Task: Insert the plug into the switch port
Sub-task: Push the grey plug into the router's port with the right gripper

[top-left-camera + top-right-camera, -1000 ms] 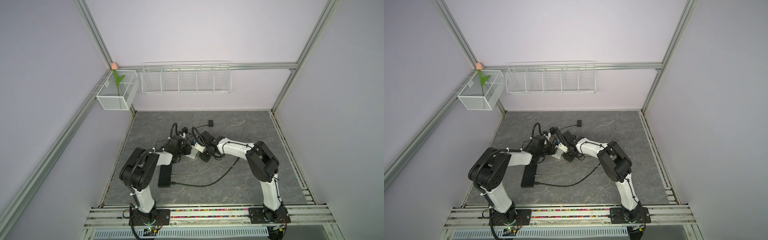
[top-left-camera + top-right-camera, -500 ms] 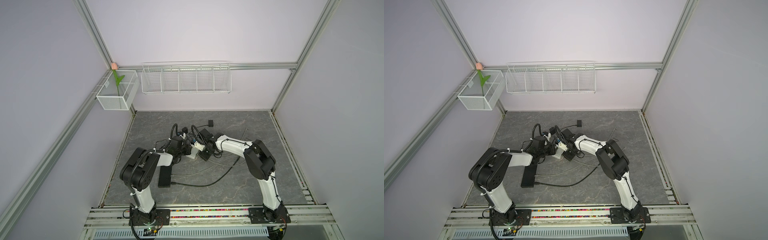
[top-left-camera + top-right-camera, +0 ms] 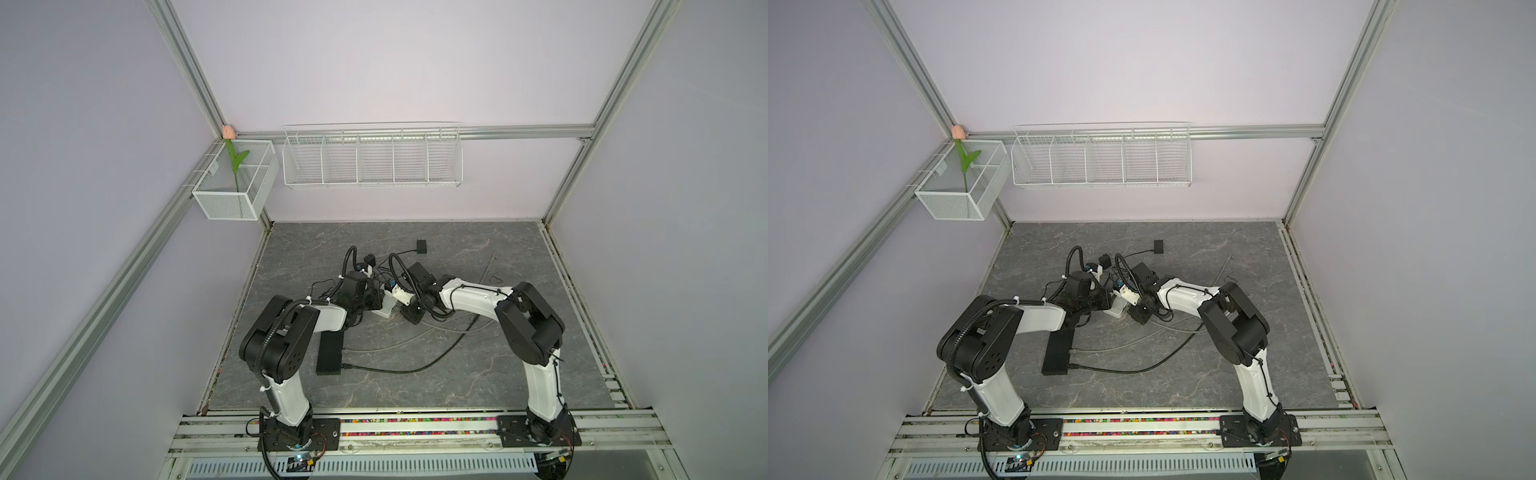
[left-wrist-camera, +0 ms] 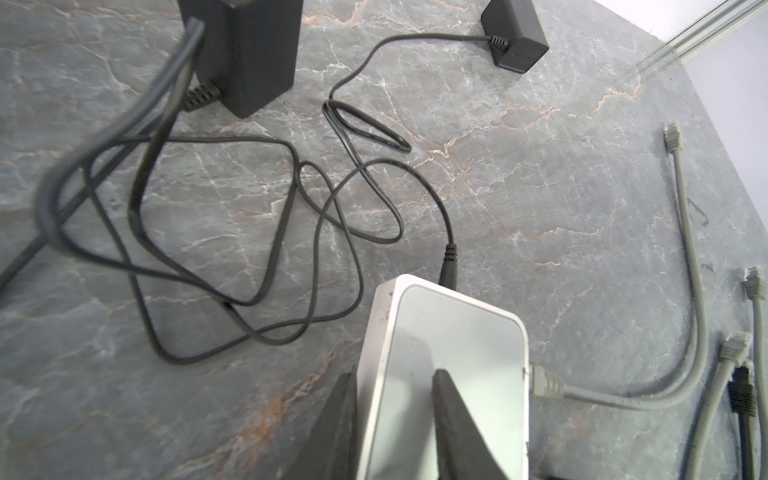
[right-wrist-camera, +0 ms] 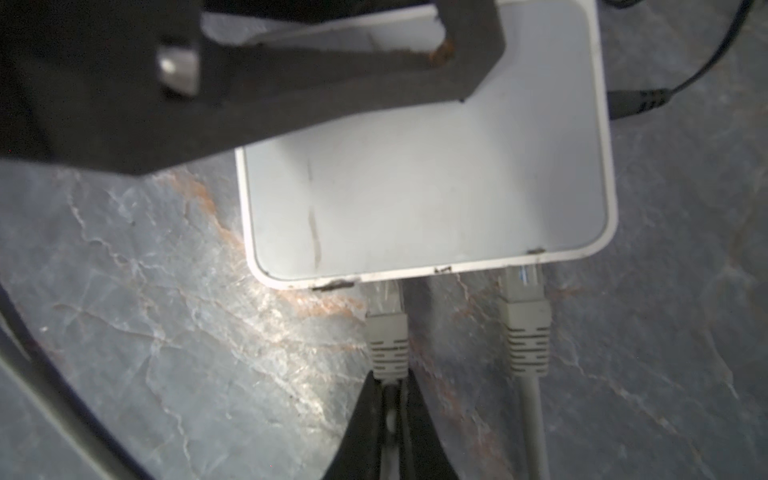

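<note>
The white switch (image 4: 457, 332) is held tilted up off the stone table and appears in both top views (image 3: 387, 308) (image 3: 1119, 308). My left gripper (image 4: 395, 386) is shut on one of its edges, a finger on each side. In the right wrist view a grey plug (image 5: 386, 328) has its clear tip at the switch (image 5: 424, 187) port edge, slightly further out than the neighbouring grey plug (image 5: 523, 324), which sits in a port. My right gripper (image 5: 390, 392) pinches the grey cable just behind the first plug's boot.
A black power brick (image 4: 249, 54), a smaller black adapter (image 4: 515, 37) and tangled black cables (image 4: 232, 249) lie beyond the switch. Loose grey cables with free plugs (image 4: 673, 141) (image 4: 735, 349) lie to one side. A long black box (image 3: 330, 353) lies near the left arm.
The right arm pressed in toward the switch, then eased back a little. The left arm and the switch have stayed where they were.
</note>
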`<state>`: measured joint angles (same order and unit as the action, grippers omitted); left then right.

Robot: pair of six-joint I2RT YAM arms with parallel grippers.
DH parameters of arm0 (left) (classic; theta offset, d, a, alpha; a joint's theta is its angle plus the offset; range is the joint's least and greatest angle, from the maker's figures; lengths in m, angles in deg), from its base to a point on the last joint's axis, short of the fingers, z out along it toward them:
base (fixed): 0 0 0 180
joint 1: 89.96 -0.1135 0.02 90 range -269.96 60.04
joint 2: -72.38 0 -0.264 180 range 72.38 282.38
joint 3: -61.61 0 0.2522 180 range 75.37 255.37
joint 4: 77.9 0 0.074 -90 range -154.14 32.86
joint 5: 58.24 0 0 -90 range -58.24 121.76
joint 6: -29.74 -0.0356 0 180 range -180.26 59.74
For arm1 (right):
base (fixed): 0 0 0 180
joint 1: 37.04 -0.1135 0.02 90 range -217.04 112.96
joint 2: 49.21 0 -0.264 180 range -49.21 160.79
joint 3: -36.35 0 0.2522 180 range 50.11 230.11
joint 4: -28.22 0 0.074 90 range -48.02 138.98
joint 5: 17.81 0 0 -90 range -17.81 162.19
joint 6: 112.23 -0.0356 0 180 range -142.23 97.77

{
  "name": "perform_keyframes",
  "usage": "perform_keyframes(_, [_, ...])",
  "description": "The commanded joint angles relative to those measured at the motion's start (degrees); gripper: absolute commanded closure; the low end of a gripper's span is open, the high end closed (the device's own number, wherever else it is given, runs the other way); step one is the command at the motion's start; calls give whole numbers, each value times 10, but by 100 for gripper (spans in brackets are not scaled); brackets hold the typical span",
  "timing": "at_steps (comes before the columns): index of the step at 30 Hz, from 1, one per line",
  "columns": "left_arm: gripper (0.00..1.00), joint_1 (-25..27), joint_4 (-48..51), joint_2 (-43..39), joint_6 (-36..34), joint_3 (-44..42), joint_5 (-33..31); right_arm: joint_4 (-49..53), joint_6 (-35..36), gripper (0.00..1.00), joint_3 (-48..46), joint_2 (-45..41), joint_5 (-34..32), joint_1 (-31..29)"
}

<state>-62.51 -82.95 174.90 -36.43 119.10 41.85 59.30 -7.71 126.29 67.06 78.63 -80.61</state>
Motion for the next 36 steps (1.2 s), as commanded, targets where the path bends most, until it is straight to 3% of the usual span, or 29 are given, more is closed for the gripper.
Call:
perform_keyframes(1, [72, 73, 151, 27, 3, -11, 202, -310, 28, 87, -20, -29, 60, -28])
perform_keyframes(15, [72, 62, 170, 9, 0, -8, 197, -289, 47, 82, -73, -44, 28, -24])
perform_keyframes(22, [72, 74, 144, 16, 9, -24, 206, -276, 52, 93, -46, -25, 42, -24])
perform_keyframes(28, [72, 102, 128, 28, 17, -33, 203, -297, 40, 93, -30, -15, 58, -24])
perform_keyframes(36, [72, 118, 117, 37, -3, -50, 249, -360, 12, 94, 9, 4, 78, -25])
